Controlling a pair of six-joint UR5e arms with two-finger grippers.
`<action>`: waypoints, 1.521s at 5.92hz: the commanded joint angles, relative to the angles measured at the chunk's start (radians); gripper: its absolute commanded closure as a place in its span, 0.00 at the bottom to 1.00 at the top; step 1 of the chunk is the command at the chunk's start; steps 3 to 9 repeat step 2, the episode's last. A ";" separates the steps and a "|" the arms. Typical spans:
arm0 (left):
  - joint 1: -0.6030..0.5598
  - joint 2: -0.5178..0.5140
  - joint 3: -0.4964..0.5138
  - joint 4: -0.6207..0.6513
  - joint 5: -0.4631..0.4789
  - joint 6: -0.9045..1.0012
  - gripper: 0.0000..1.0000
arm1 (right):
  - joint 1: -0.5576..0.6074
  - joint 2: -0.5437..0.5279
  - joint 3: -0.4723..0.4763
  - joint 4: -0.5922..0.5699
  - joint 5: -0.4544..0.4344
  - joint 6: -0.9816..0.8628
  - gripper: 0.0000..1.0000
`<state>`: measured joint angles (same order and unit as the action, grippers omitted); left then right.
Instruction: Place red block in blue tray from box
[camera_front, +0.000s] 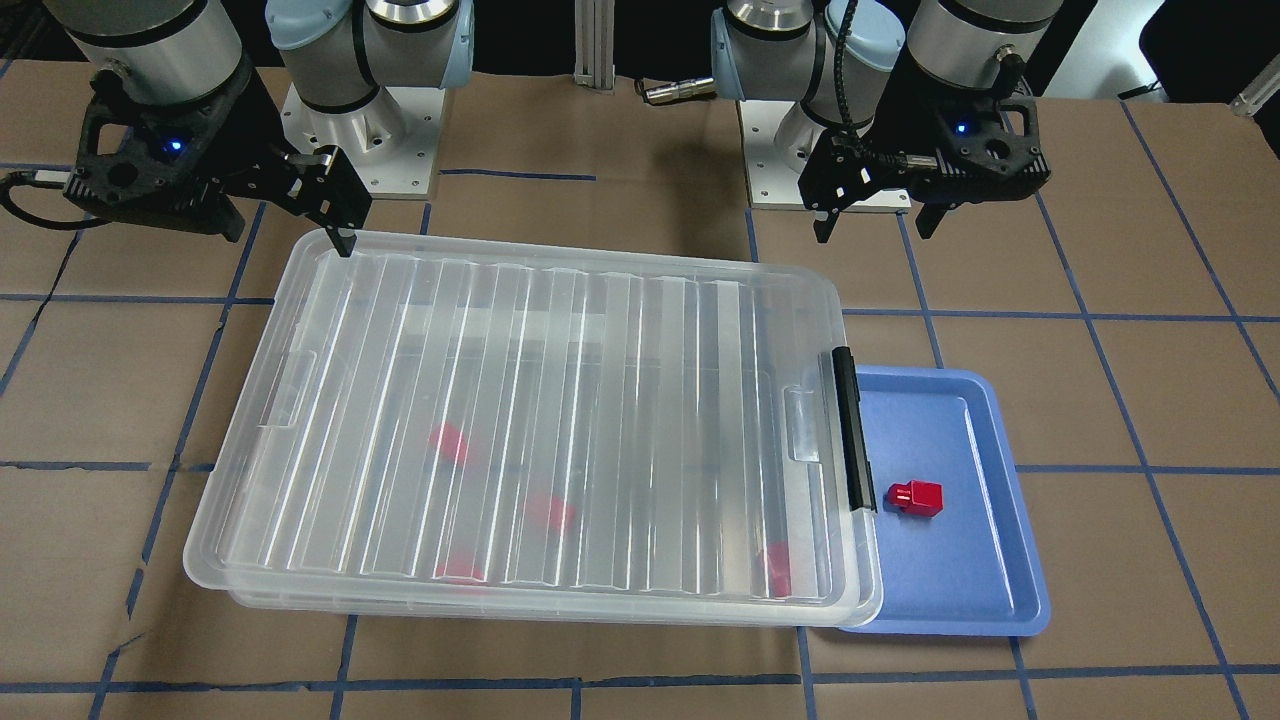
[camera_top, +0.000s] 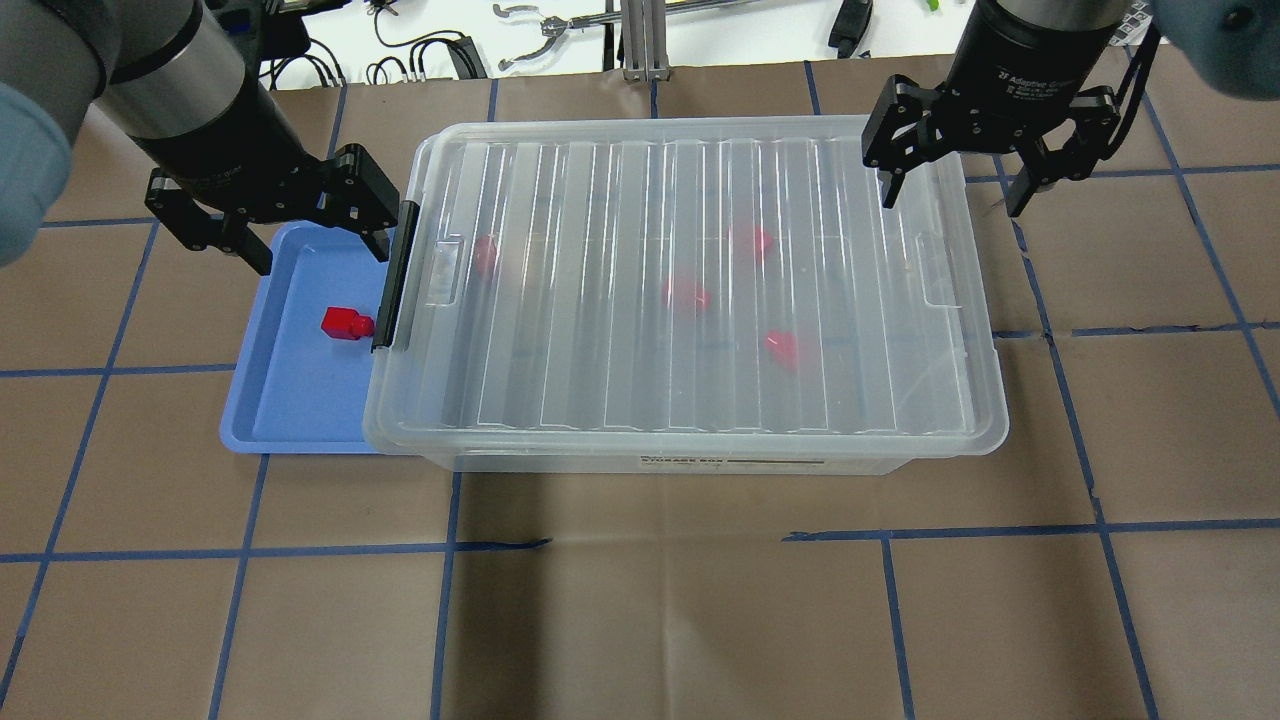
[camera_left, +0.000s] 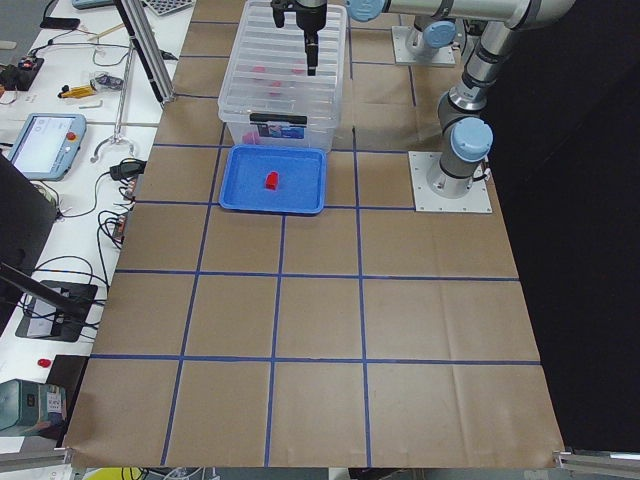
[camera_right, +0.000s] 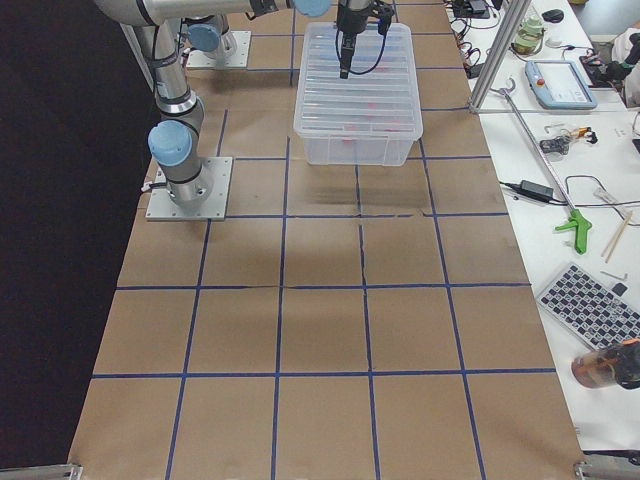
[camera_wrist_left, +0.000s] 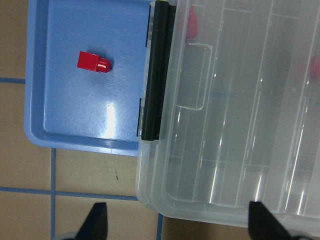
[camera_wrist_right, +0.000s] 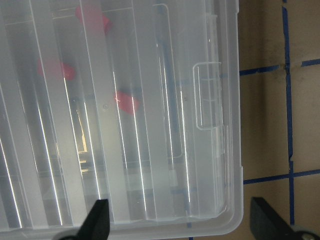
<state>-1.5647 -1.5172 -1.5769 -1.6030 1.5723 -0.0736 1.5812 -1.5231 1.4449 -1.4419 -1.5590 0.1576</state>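
Note:
One red block (camera_top: 345, 323) (camera_front: 918, 498) (camera_wrist_left: 92, 62) lies on its side in the blue tray (camera_top: 300, 405) (camera_front: 960, 575) (camera_wrist_left: 70, 112). The tray's edge is tucked under the latch end of the clear box (camera_top: 700, 458) (camera_front: 500, 597). The box's ribbed lid (camera_top: 640, 200) is on, with the black latch (camera_top: 395, 275) (camera_wrist_left: 155, 70) toward the tray. Several more red blocks (camera_top: 687, 294) (camera_wrist_right: 126, 102) show blurred through the lid. My left gripper (camera_top: 315, 250) (camera_front: 873, 228) hovers open and empty above the tray's far edge and the latch. My right gripper (camera_top: 953, 200) hangs open and empty over the box's other end.
The two arm bases (camera_front: 360, 140) (camera_front: 810, 150) stand bolted behind the box. Brown paper with a blue tape grid (camera_top: 640, 545) covers the table. Side benches (camera_left: 70, 120) (camera_right: 570, 150) with tools and cables run beyond the table's edge opposite the arm bases.

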 joint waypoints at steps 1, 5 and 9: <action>0.002 0.000 0.000 0.000 0.000 0.002 0.02 | 0.000 0.000 0.000 0.000 0.002 0.000 0.00; -0.002 0.005 0.006 -0.002 0.000 0.006 0.02 | 0.000 0.000 0.000 0.000 0.002 0.000 0.00; -0.002 0.005 0.006 -0.002 0.000 0.006 0.02 | 0.000 0.000 0.000 0.000 0.002 0.000 0.00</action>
